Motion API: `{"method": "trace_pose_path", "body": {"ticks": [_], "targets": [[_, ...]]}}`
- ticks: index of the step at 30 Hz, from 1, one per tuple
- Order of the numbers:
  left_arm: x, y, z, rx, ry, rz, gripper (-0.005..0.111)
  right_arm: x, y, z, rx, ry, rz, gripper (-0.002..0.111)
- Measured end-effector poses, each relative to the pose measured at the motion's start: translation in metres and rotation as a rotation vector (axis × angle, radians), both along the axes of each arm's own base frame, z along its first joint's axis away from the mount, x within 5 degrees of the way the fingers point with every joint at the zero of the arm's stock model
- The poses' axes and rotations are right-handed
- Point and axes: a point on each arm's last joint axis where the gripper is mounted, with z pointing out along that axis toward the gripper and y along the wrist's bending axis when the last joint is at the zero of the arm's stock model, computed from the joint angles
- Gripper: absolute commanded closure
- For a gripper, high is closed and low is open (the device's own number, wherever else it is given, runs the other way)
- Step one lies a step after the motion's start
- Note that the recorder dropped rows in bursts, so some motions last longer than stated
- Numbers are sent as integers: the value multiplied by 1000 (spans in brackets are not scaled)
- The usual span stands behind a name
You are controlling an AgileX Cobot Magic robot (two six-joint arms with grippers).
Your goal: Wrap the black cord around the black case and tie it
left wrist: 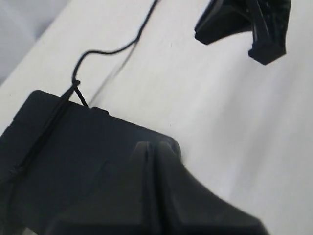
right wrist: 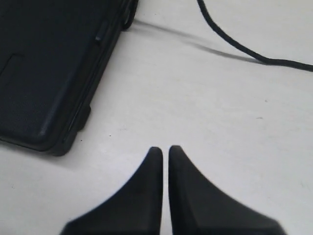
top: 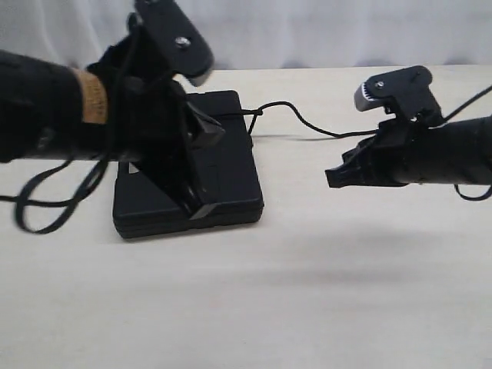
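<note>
Black cord [left wrist: 105,52] limp, light; pinch slack run right of rigid black case [top: 231,173]. Left gripper [left wrist: 151,146] and right gripper [right wrist: 165,150] both pressed together, empty.

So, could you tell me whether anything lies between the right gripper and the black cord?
Nothing visible does. Only bare table separates the shut right gripper from the black cord; the black case sits off to one side.
</note>
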Motion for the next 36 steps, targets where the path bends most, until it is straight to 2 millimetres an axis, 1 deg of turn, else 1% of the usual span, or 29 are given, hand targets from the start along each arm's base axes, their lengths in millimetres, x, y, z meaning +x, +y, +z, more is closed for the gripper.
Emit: {"method": "trace_pose_path", "body": {"ticks": [2, 6, 11, 15, 20, 26, 32, 36], "targets": [[-13, 13, 8, -72, -44, 8, 107, -10, -5, 5, -1, -30, -15, 104], [-40, 40, 28, -216, -124, 26, 107, -37, -14, 15, 9, -87, -34, 104], [-69, 69, 47, -346, -211, 31, 107, -72, -25, 29, 58, -176, -63, 104], [-89, 90, 56, -446, -262, 33, 107, -98, -33, 41, 120, -259, -88, 104], [-111, 112, 57, -576, -345, 29, 107, -129, -42, 50, 234, -347, -137, 104], [-128, 129, 51, -628, -376, 27, 107, -166, -51, 62, 326, -505, -125, 104], [-131, 132, 49, -646, -346, 35, 107, -196, -56, 67, 387, -636, -79, 104], [-131, 132, 45, -632, -310, 40, 107, -210, -60, 68, 412, -710, -66, 104]]}}
